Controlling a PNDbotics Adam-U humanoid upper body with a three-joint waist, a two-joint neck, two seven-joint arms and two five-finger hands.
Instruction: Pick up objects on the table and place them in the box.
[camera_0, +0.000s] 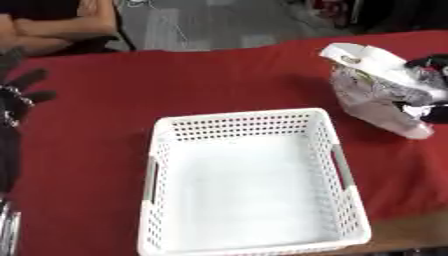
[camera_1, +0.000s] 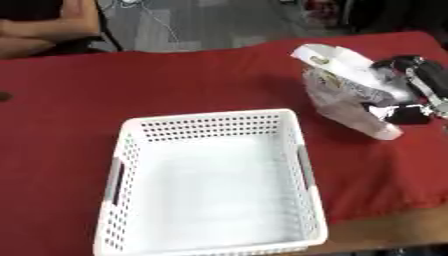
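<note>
A white and grey crinkled bag (camera_1: 346, 90) is at the right side of the red table, tilted, with its white handle end pointing up-left. My right hand (camera_1: 409, 95) has its dark fingers curled round the bag's right side. A white perforated basket (camera_1: 149, 210), with nothing in it, stands on the cloth at the centre front. Over the table's left edge my left hand (camera_0: 19, 95) rests open, fingers spread, holding nothing.
The red cloth (camera_0: 114, 100) covers the table; bare wood (camera_1: 385, 232) shows at the front right corner. A person's folded arms (camera_0: 61, 30) rest at the far left edge, touching nothing of the task.
</note>
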